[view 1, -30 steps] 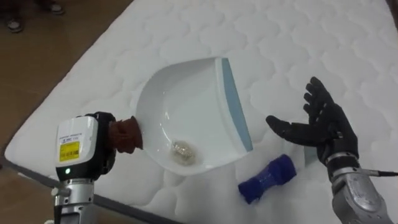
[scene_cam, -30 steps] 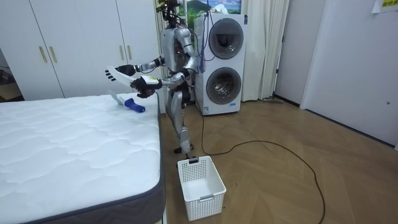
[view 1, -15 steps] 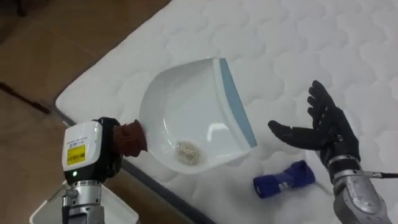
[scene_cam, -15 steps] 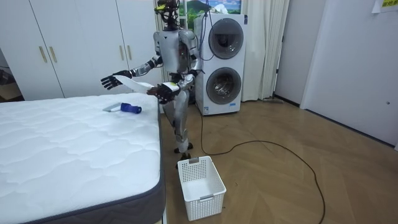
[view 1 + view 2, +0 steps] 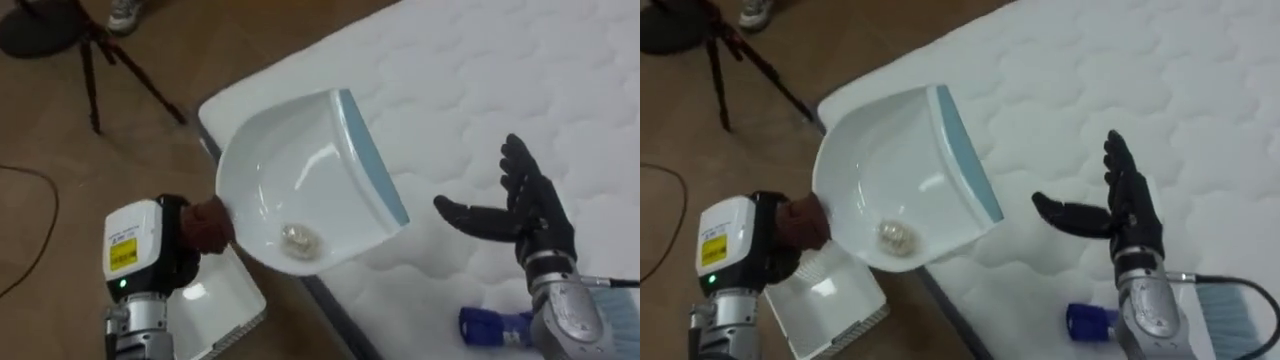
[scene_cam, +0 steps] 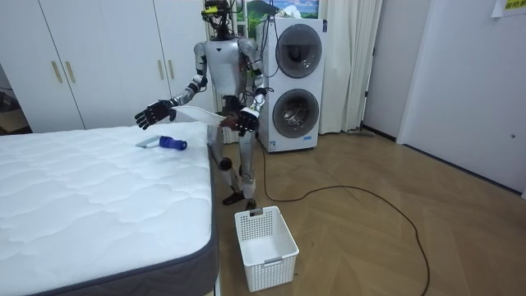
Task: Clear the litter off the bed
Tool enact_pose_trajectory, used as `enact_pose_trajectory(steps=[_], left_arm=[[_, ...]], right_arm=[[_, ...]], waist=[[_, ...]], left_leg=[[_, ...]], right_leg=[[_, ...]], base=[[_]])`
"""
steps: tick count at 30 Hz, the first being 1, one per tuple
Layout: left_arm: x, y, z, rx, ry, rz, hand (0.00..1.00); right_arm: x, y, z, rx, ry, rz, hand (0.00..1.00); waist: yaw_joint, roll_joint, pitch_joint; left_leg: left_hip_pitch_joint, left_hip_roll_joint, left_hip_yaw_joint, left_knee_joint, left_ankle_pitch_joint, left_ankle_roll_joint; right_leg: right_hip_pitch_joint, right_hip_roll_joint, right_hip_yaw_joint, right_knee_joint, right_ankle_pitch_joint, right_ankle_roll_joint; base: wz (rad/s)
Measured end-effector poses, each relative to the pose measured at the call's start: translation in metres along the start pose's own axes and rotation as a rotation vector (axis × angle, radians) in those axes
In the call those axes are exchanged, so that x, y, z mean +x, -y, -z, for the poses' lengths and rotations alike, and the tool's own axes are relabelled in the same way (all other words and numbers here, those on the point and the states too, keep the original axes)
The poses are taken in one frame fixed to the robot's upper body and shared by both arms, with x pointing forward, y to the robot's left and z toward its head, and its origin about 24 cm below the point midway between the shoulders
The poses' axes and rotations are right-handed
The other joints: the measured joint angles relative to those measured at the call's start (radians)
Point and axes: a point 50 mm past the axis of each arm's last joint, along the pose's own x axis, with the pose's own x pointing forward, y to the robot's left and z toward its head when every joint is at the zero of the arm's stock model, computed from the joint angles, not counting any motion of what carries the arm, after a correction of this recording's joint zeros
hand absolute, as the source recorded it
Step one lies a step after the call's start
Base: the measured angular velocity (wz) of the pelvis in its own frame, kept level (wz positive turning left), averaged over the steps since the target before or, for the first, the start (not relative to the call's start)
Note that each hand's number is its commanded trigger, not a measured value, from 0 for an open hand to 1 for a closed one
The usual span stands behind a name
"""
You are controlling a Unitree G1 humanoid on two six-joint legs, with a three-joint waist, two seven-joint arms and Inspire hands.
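One dustpan [image 5: 300, 170], prob. in left hand [image 5: 200, 226]

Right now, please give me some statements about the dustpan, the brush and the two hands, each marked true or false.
1. The left hand grips the dustpan by its handle. True.
2. The dustpan is empty. False: a small scrap lies in it.
3. The right hand is open above the mattress. True.
4. The right hand holds the brush. False: the brush lies on the mattress.
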Motion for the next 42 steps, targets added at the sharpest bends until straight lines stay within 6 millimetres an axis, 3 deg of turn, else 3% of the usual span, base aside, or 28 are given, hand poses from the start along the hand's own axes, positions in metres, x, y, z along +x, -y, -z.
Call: enact_pose_trajectory(steps=[1, 2, 3, 5, 6, 7, 8, 9, 10, 11, 13, 14, 15, 18, 19, 20, 21, 22, 24, 27, 32, 35, 38, 42], left_arm=[[0.0, -0.001, 0.0, -0.003, 0.004, -0.003, 1.0], [0.001, -0.001, 0.0, -0.004, 0.007, -0.005, 1.0], [0.001, -0.002, 0.0, -0.005, 0.014, -0.008, 1.0], [0.002, -0.004, 0.002, 0.002, 0.015, -0.015, 1.0], [0.004, -0.006, 0.002, 0.011, 0.021, -0.018, 1.0], [0.005, -0.006, 0.003, 0.02, 0.028, -0.017, 1.0], [0.005, -0.007, 0.003, 0.023, 0.03, -0.016, 1.0], [0.005, -0.008, 0.004, 0.029, 0.03, -0.017, 1.0], [0.005, -0.008, 0.005, 0.032, 0.027, -0.016, 1.0], [0.005, -0.008, 0.006, 0.034, 0.028, -0.015, 1.0], [0.005, -0.008, 0.005, 0.045, 0.051, -0.002, 1.0], [0.006, -0.008, 0.005, 0.05, 0.06, 0.005, 1.0], [0.006, -0.008, 0.004, 0.058, 0.077, 0.017, 1.0], [0.007, -0.008, 0.004, 0.059, 0.083, 0.019, 1.0], [0.007, -0.009, 0.005, 0.058, 0.081, 0.015, 1.0], [0.007, -0.009, 0.005, 0.055, 0.079, 0.016, 1.0], [0.006, -0.008, 0.004, 0.053, 0.083, 0.019, 1.0], [0.006, -0.007, 0.004, 0.052, 0.084, 0.021, 1.0], [0.005, -0.007, 0.004, 0.053, 0.082, 0.023, 1.0], [0.005, -0.008, 0.005, 0.055, 0.082, 0.02, 1.0], [0.002, -0.001, 0.012, 0.068, 0.048, 0.055, 1.0], [-0.004, 0.005, 0.021, 0.094, 0.002, 0.101, 1.0], [-0.006, 0.008, 0.026, 0.113, -0.029, 0.118, 1.0], [0.0, 0.007, 0.031, 0.129, -0.039, 0.13, 1.0]], right_arm=[[0.0, 0.0, 0.0, 0.012, -0.003, 0.001, 0.0], [0.0, 0.0, 0.0, 0.018, -0.003, 0.001, 0.0], [0.0, 0.0, 0.0, 0.027, -0.005, -0.002, 0.0], [0.001, -0.001, 0.0, 0.027, -0.001, -0.01, 0.0], [0.001, 0.0, -0.001, 0.022, 0.001, -0.006, 0.0], [0.001, 0.001, 0.0, 0.003, 0.002, -0.003, 0.0], [0.0, 0.001, 0.0, -0.009, 0.003, -0.003, 0.0], [0.0, 0.001, 0.0, -0.022, 0.005, -0.005, 0.0], [0.0, 0.0, 0.0, -0.043, 0.007, -0.008, 0.0], [-0.001, 0.0, 0.0, -0.052, 0.007, -0.01, 0.0], [-0.001, 0.0, 0.001, -0.056, 0.005, -0.007, 0.0], [-0.001, 0.0, 0.001, -0.053, 0.005, -0.005, 0.0], [-0.003, 0.001, 0.003, -0.05, -0.004, -0.003, 0.0], [-0.007, 0.002, 0.005, -0.053, -0.009, 0.004, 0.0], [-0.007, 0.002, 0.002, -0.052, 0.004, 0.007, 0.0], [-0.006, 0.002, 0.0, -0.053, 0.011, 0.009, 0.0], [-0.008, 0.003, -0.002, -0.05, 0.019, 0.02, 0.0], [-0.009, 0.002, -0.002, -0.05, 0.02, 0.018, 0.0], [-0.01, 0.001, 0.0, -0.051, 0.011, 0.006, 0.0], [-0.01, 0.0, 0.0, -0.052, 0.011, -0.011, 0.0], [-0.01, 0.0, 0.003, -0.06, -0.003, -0.019, 0.0], [-0.011, 0.001, 0.008, -0.069, -0.023, -0.018, 0.0], [-0.011, 0.0, 0.01, -0.088, -0.031, -0.031, 0.0], [-0.01, -0.004, 0.028, -0.117, -0.109, -0.051, 0.0]], waist=[[0.002, -0.003, 0.0005], [0.002, -0.004, 0.0007], [0.01, -0.012, 0.0003], [0.031, -0.028, -0.0044], [0.025, -0.032, -0.0058], [0.007, -0.03, -0.0047], [0.002, -0.029, -0.0042], [-0.002, -0.028, -0.0038], [-0.006, -0.017, 0.0003], [-0.012, -0.012, 0.0006], [-0.039, -0.002, 0.0034], [-0.049, -0.001, 0.0036], [-0.054, -0.002, 0.0034], [-0.05, -0.013, -0.0028], [-0.051, -0.024, -0.0072], [-0.053, -0.024, -0.0078], [-0.054, -0.001, -0.002], [-0.046, 0.015, 0.0059], [-0.041, 0.029, 0.0052], [-0.031, 0.033, 0.0031], [-0.021, 0.01, 0.0141], [-0.029, 0.007, 0.0126], [-0.041, 0.005, 0.0127], [-0.044, 0.012, 0.0137]], left_leg=[[0.011, 0.015, 0.047, -0.005, 0.005, 0.009], [0.011, 0.017, 0.059, -0.007, 0.006, 0.012], [0.009, 0.013, 0.053, -0.01, 0.004, 0.017], [0.008, -0.011, 0.007, -0.011, -0.002, 0.019], [0.003, -0.043, -0.067, -0.006, 0.006, 0.033], [0.002, -0.084, -0.166, -0.007, 0.015, 0.043], [0.003, -0.107, -0.22, -0.01, 0.017, 0.05], [0.009, -0.149, -0.324, -0.024, 0.03, 0.054], [0.022, -0.174, -0.422, -0.043, 0.049, 0.052], [0.03, -0.186, -0.472, -0.054, 0.06, 0.052], [0.062, -0.225, -0.652, -0.083, 0.093, 0.04], [0.067, -0.235, -0.696, -0.082, 0.097, 0.035], [0.072, -0.238, -0.729, -0.078, 0.103, 0.033], [0.049, -0.252, -0.715, -0.019, 0.088, 0.042], [0.027, -0.264, -0.676, 0.01, 0.071, 0.042], [0.015, -0.263, -0.654, 0.032, 0.063, 0.039], [-0.007, -0.234, -0.57, 0.067, 0.04, 0.035], [-0.02, -0.186, -0.463, 0.081, 0.02, 0.035], [-0.024, -0.153, -0.394, 0.08, 0.007, 0.028], [-0.019, -0.157, -0.396, 0.062, 0.005, 0.029], [-0.023, -0.167, -0.413, 0.071, -0.008, 0.033], [-0.05, -0.169, -0.43, 0.108, -0.035, 0.033], [-0.072, -0.169, -0.426, 0.103, -0.036, 0.034], [-0.108, -0.167, -0.415, 0.102, -0.038, 0.037]], right_leg=[[0.022, -0.003, -0.039, -0.011, 0.003, 0.005], [0.031, -0.005, -0.057, -0.013, 0.005, 0.008], [0.043, -0.009, -0.074, -0.008, 0.005, 0.012], [0.044, -0.015, -0.063, 0.009, 0.002, 0.02], [0.046, -0.01, -0.028, 0.021, 0.001, 0.024], [0.033, -0.002, 0.047, 0.045, -0.001, 0.022], [0.022, 0.008, 0.105, 0.048, -0.007, 0.017], [-0.008, 0.038, 0.203, 0.052, -0.016, 0.006], [-0.038, 0.072, 0.282, 0.039, -0.017, 0.003], [-0.049, 0.088, 0.315, 0.033, -0.017, 0.002], [-0.106, 0.131, 0.436, 0.019, 0.004, 0.011], [-0.119, 0.141, 0.464, 0.017, 0.015, 0.016], [-0.143, 0.151, 0.529, 0.004, 0.043, 0.02], [-0.165, 0.159, 0.637, -0.03, 0.106, 0.029], [-0.173, 0.15, 0.673, -0.05, 0.114, 0.034], [-0.173, 0.144, 0.677, -0.039, 0.13, 0.046], [-0.17, 0.138, 0.653, -0.023, 0.141, 0.043], [-0.172, 0.135, 0.64, -0.004, 0.148, 0.04], [-0.175, 0.127, 0.625, 0.021, 0.126, 0.036], [-0.172, 0.126, 0.615, 0.028, 0.111, 0.033], [-0.174, 0.119, 0.596, 0.051, 0.086, 0.023], [-0.18, 0.119, 0.567, 0.062, 0.066, 0.02], [-0.195, 0.11, 0.545, 0.064, 0.064, 0.021], [-0.234, 0.107, 0.541, 0.074, 0.064, 0.022]], base=[[0.62], [0.61], [0.49], [0.53], [1.09], [1.24], [1.2], [1.0], [0.98], [1.21], [1.43], [1.46], [1.1], [1.17], [0.94], [0.83], [0.72], [0.62], [0.32], [0.11], [0.13], [0.24], [0.2], [0.04]])
